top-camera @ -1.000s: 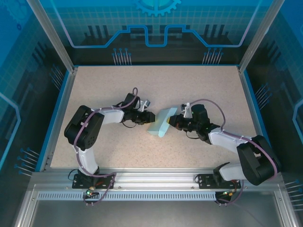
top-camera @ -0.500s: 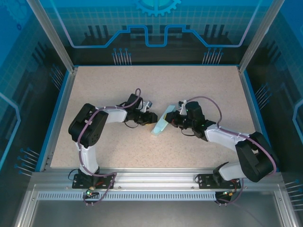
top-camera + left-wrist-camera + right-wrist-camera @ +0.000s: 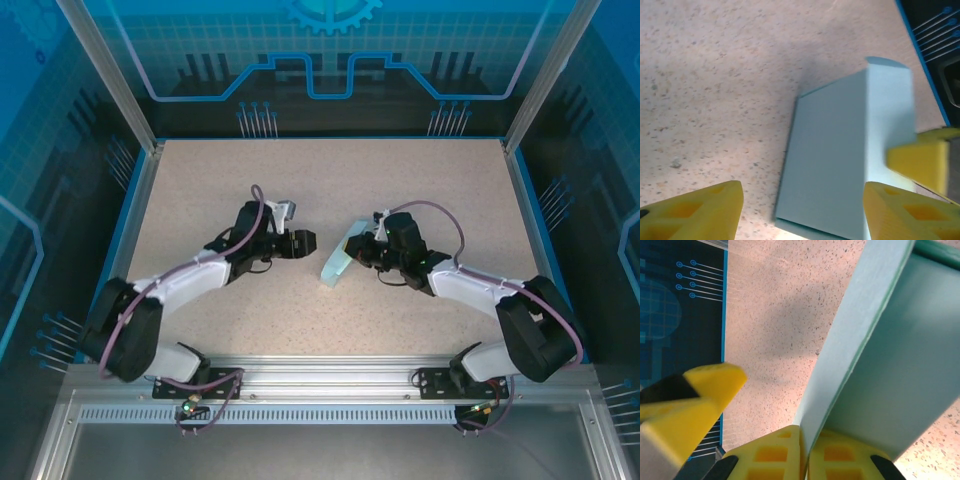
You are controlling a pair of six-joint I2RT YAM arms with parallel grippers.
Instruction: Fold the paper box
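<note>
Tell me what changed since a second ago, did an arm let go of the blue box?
Yes. The left gripper opened, let go of the paper box and backed off to the left. The box tipped up onto its edge. The right gripper stayed shut on it.

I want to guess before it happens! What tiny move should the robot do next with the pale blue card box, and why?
Probably ease the open left gripper toward the pale aqua-blue paper box to catch its free side. The right gripper pinches one thin wall, holding the box tipped on edge, while the left one stands apart.
</note>
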